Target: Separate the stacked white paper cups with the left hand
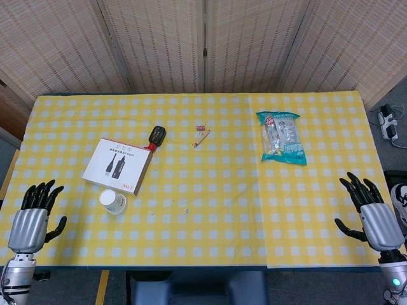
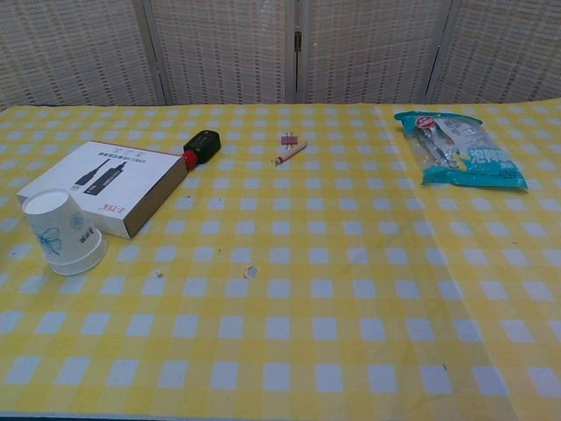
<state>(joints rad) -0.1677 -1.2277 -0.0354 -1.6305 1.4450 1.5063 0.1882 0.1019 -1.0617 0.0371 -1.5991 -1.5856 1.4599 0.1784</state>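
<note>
Nothing started yet. Stacked cups [image 1: 113, 201] upside down at near left, just beside the white box [image 1: 118, 165]. Left hand [image 1: 32, 219] at near left edge, fingers apart, empty. Right hand [image 1: 371, 213] far right, fingers apart too. Next: reach left hand over, grab top cup gently.

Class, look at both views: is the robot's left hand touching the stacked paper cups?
Apart. The head view shows the left hand at the table edge, with bare tablecloth between it and the paper cups.

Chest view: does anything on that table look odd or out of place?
The paper cups stand upside down, rim on the cloth, beside the white box. A small white scrap lies loose on the tablecloth. Nothing looks spilled or broken.
</note>
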